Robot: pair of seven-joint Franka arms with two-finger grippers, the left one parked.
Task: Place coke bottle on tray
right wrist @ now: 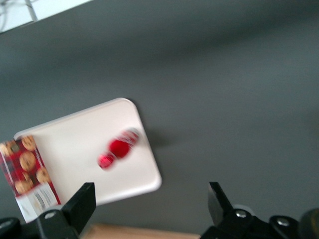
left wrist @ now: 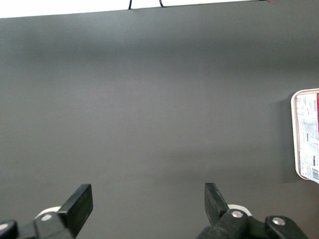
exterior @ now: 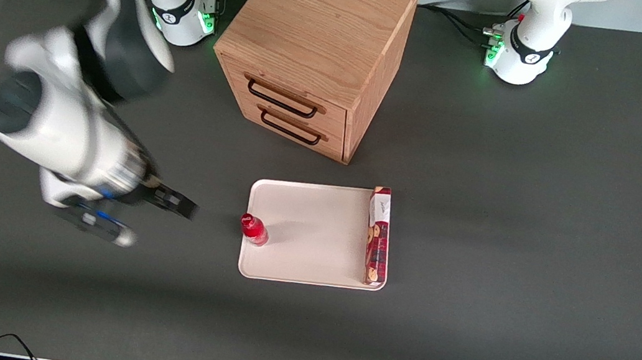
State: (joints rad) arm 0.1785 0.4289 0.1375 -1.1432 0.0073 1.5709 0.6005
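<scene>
A: The bottle (exterior: 253,230) is red all over; the tray (exterior: 309,266) is plain cream-white.
B: The box (exterior: 376,235) is red and white with brown cookies printed on it. The gripper (right wrist: 149,211), its jaws apart, has black fingers (right wrist: 82,204).

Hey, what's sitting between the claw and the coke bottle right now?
Nothing: the front view shows only bare dark table between the open claw and the coke bottle, which stands on the tray at its edge nearest the claw.

Robot lab: dark table (exterior: 473,258), bolted arm bases.

The glossy white arm has dark joint bands, green base lights, and a black gripper (exterior: 167,201).
</scene>
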